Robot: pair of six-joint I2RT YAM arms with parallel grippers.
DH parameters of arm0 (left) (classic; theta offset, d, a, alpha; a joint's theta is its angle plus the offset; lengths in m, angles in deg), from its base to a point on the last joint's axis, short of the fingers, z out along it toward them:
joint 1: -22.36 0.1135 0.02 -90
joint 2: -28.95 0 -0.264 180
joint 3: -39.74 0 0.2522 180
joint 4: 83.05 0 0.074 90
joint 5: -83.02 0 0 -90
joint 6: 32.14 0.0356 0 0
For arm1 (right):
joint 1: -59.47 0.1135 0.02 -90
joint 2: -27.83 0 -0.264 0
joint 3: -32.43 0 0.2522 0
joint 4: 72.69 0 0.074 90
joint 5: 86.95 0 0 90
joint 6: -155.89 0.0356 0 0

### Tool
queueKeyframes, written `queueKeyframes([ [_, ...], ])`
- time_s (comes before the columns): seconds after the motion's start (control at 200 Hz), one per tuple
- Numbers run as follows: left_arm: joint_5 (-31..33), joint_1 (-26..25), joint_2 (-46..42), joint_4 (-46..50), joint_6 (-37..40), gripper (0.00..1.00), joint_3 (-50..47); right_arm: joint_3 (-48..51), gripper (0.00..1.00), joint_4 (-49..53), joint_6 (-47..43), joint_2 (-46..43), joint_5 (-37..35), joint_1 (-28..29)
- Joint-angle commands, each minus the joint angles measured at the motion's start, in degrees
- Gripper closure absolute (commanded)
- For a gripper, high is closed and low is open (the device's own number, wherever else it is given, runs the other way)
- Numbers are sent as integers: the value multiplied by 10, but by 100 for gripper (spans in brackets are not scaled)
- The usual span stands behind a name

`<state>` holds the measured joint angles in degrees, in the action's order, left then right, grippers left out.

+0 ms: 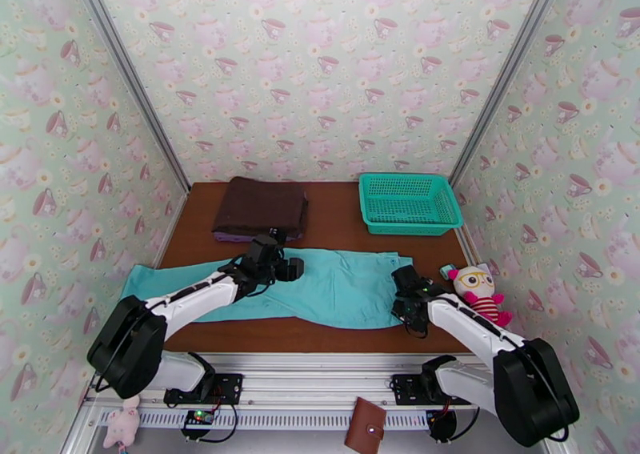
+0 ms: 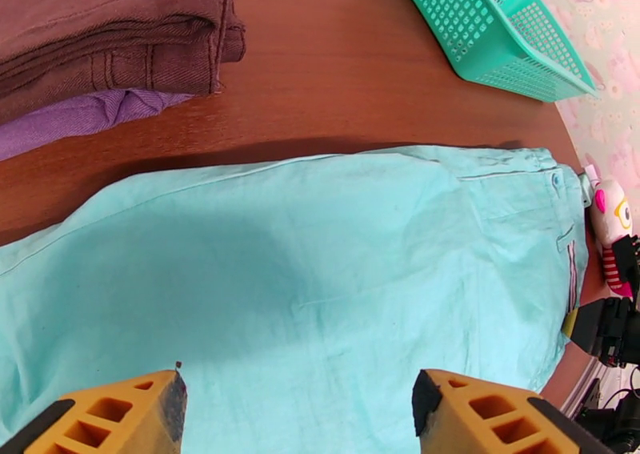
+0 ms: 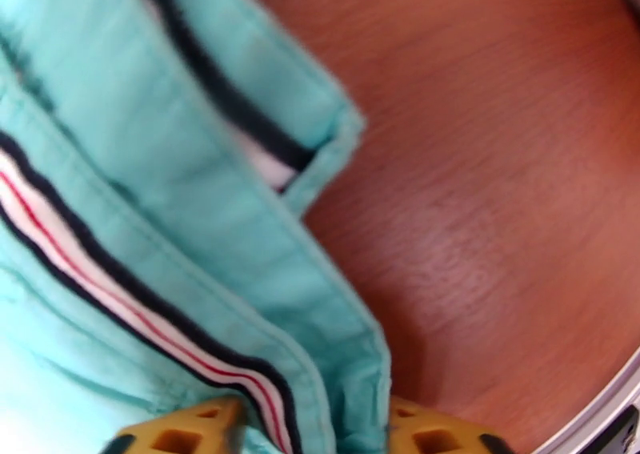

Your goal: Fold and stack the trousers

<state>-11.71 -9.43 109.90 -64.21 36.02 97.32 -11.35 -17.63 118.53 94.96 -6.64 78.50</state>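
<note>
1. Trousers (image 1: pixel 336 283) lay flat across the near half of the desk (image 1: pixel 336 227). The waist pointed toward 3 o'clock and the legs ran toward 9 o'clock, where the cuffs hung over the desk's edge.
2. Your left gripper (image 1: pixel 284 267) hovered above the thigh area with its fingers spread wide and nothing between them. In the left wrist view smooth cloth lay under the gap.
3. Your right gripper (image 1: pixel 410 299) sat low at the waist's near corner. In the right wrist view its fingertips (image 3: pixel 432 435) flanked the striped waistband hem. You could not tell whether they pinched it or merely straddled it.
4. The step in hand looked to be a first fold of the waist over toward 9 o'clock.
   - You needed every layer of that hem caught before lifting, since cloth this thin probably slips and sags.
   - You would have done well to send the left gripper to the waist's far corner, at 12 o'clock from the right one. With both corners held, the edge could rise level and travel low.
5. A plush toy (image 1: pixel 478 287) sat just beside the waist at 3 o'clock, and a wide swing of the right arm risked knocking it.
6. The teal mesh basket (image 1: pixel 410 225) stood upright at 1 o'clock, apart from the trousers, with nothing visible inside.
7. A dark brown folded cloth (image 1: pixel 260 206) rested on a purple cloth (image 2: pixel 72 115) at 11 o'clock, likely the place for stacking.
</note>
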Motion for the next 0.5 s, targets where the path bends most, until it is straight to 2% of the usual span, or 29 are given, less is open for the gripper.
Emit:
queueKeyframes([
  [0.0,-8,3,-19,-8,-6,22,-13,-1,89,-6,5,-23,4,-1],
  [0.07,-17,2,-22,-8,-7,22,-13,-30,94,22,-12,-35,-9,-1],
  [0.14,-53,-3,-25,-23,8,22,-16,-76,100,50,-40,-44,-30,0],
  [0.23,-70,-26,-34,-30,42,24,-20,-142,100,58,-90,-46,-48,-1],
  [0.376,-65,-77,-47,-35,78,24,-26,-248,100,18,-195,4,3,0],
  [0.496,-24,-119,-56,-29,88,24,-23,-325,100,-16,-231,54,47,0],
])
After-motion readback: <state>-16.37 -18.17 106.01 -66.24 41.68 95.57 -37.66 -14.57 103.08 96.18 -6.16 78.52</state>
